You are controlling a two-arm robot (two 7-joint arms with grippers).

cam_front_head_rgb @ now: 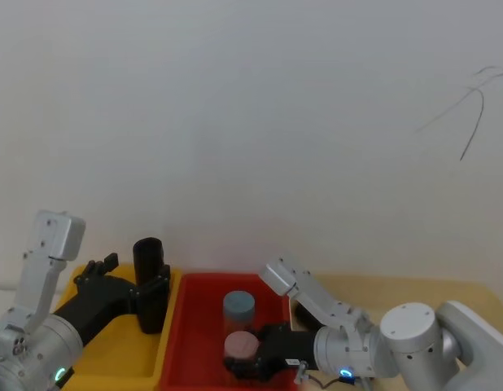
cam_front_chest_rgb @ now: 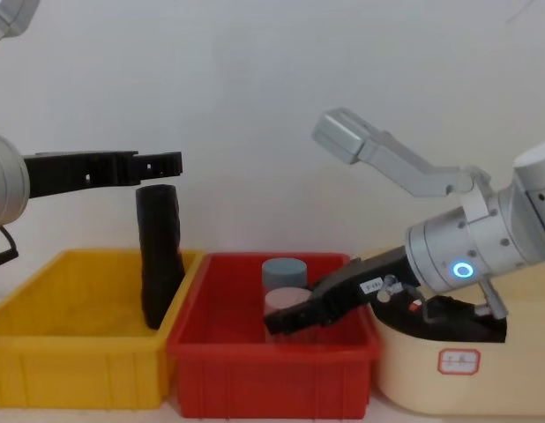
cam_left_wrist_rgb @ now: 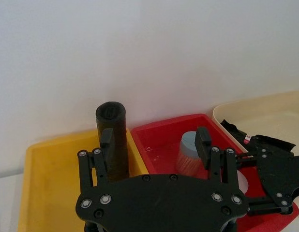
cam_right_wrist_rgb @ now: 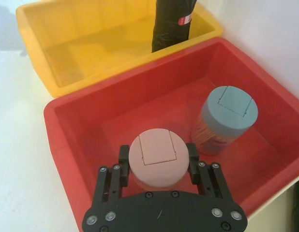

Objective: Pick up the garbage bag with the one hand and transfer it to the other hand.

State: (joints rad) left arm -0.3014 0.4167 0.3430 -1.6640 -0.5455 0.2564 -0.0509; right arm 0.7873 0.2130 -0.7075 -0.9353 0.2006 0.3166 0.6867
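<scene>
Fingers of the one hand [cam_left_wrist_rgb: 155, 145] spread wide beside upright garbage bag [cam_left_wrist_rgb: 112, 140] in yellow bin [cam_left_wrist_rgb: 48, 166]; needs centring, lower, before closing; the other hand [cam_right_wrist_rgb: 157, 161] in red bin [cam_right_wrist_rgb: 82, 145], straddling pink-lidded jar [cam_right_wrist_rgb: 157, 158], contact unclear.

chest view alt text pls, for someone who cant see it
A black garbage bag roll stands upright in a yellow bin, with the left gripper level with its top. The right gripper reaches down into the red bin beside it, around a pink-lidded jar.
</scene>
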